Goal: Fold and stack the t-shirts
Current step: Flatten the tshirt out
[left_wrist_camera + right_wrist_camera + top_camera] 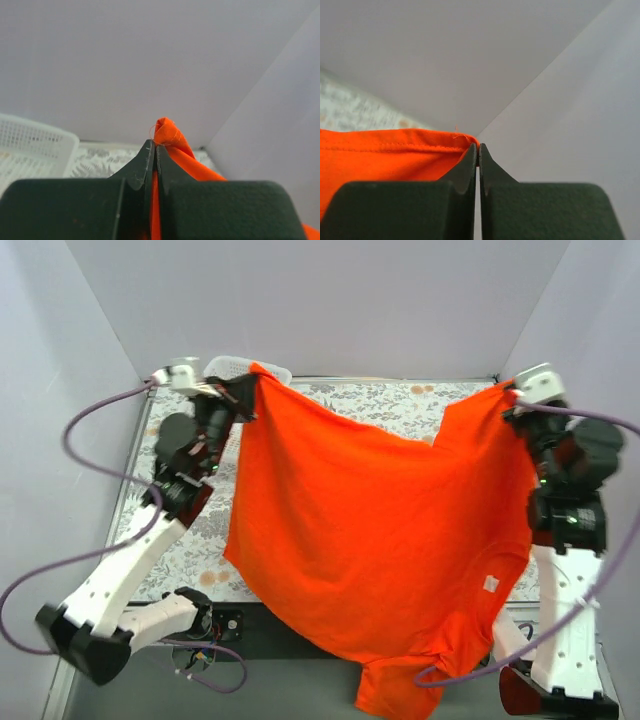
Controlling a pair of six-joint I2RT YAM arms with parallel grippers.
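One flowered table (pixel 400 400) underneath. Over it, orange-red t-shirt (pixel 370 530): hangs spread wide by one hem corner and a sleeve, sags toward the near edge. White mesh basket (pixel 232 367) at the far left corner. Raised at the far side, left pincer (pixel 152 150) clamped shut on one fabric corner, right pincer (pixel 477 150) shut on the sleeve.

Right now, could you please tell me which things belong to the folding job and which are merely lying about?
Job: plain orange-red fabric t-shirt, pinched by the left gripper and the right gripper.
Lying about: white plastic mesh basket; floral-patterned table cover.
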